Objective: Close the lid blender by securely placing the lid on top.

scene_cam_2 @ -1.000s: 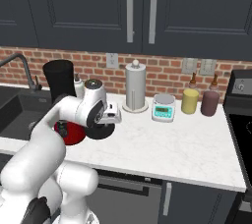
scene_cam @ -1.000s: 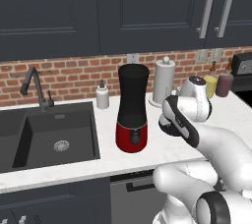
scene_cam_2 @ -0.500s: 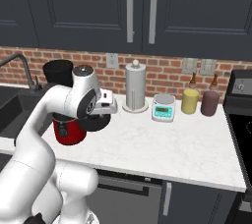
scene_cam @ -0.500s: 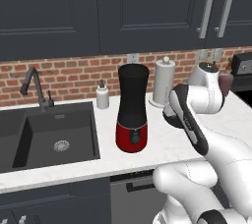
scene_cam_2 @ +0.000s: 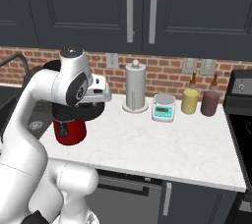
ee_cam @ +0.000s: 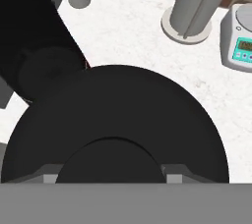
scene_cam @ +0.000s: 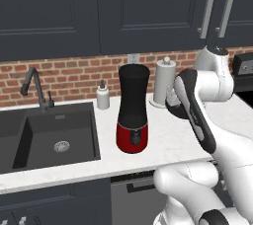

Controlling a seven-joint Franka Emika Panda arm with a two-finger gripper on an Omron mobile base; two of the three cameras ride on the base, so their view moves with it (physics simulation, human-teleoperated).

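**Lid lifted clear, carry to the jar under way**

Since a second ago the arm has risen and swung in toward the blender, carrying the lid up off the counter level; the wrist now stands higher and nearer the jar than in the earlier frames.

The lid (ee_cam: 115, 125) is clenched in the pincer (scene_cam_2: 91, 111), whose jaws sit closed on the raised centre knob. In the hand view the black disc lies broadside just below the fingers, its flat face turned down and away from the camera. Its axis through the knob runs along the pincer, so disc and hand tilt together. From the base views that axis looks somewhat off vertical, though I cannot tell by how much.

The blender (scene_cam: 133, 114) stands upright just beside the pincer, jar mouth open to the ceiling, long axis vertical. Its dark rim shows past the lid's edge in the hand view, so the lid is not yet over it.

The step in hand, as I judge it, is the transport. The next move calls for raising the disc further, above the jar's rim, then centring it over the mouth, levelling it, then lowering and pressing it home.

Beyond the pincer stand the paper-towel roll (scene_cam_2: 136, 86) and, further off, the kitchen scale (scene_cam_2: 164, 107); the soap bottle (scene_cam: 103, 96) is past the blender.
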